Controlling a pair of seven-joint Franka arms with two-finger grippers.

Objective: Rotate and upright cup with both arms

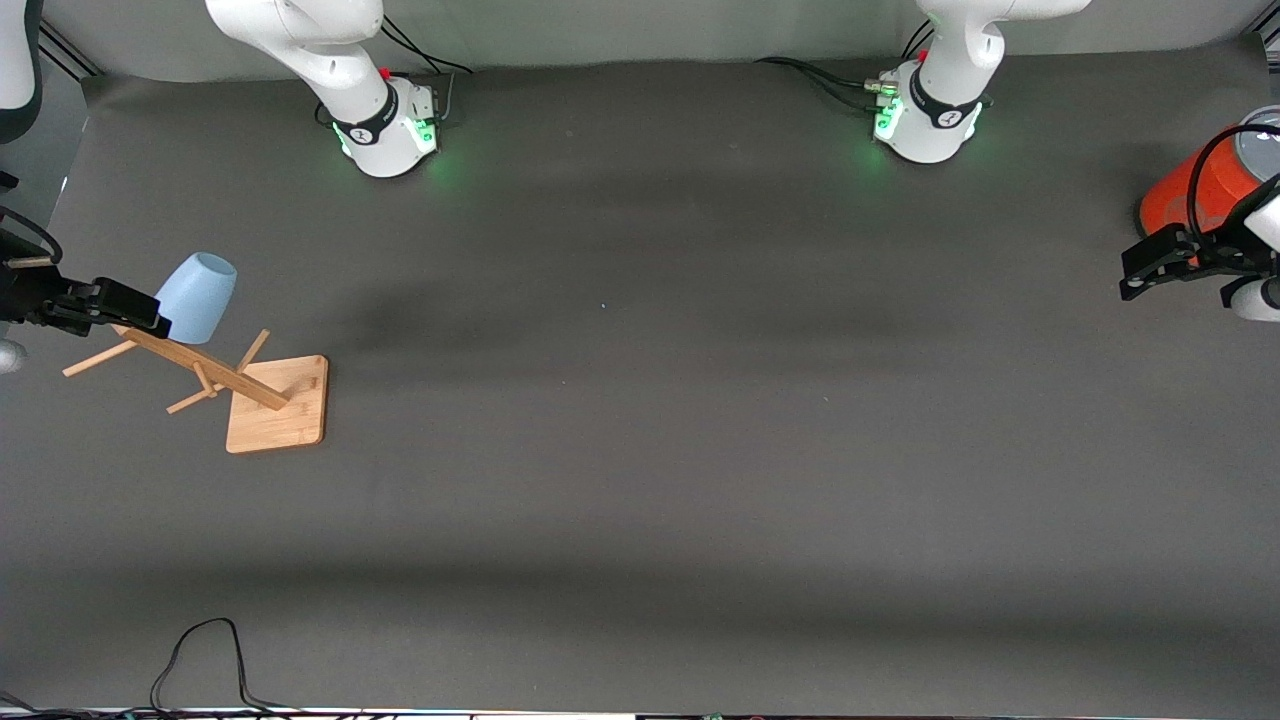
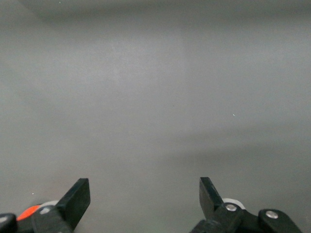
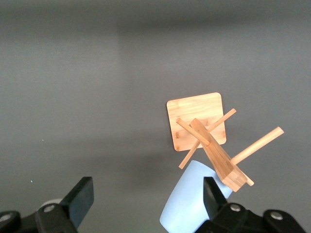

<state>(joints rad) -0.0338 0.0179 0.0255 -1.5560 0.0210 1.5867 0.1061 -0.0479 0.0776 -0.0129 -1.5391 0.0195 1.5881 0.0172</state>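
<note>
At the right arm's end of the table, the right gripper (image 1: 150, 318) is seen with its fingers spread and nothing between them, held just beside the pale-blue cup (image 1: 197, 295), which hangs upside down on a peg of the wooden rack (image 1: 275, 405). The grey table (image 1: 640, 450) lies bare between the two arms. At the left arm's end, the left gripper (image 1: 1135, 280) is held over the table with its fingers spread wide and nothing held, beside the orange-red cylinder (image 1: 1195, 190).
</note>
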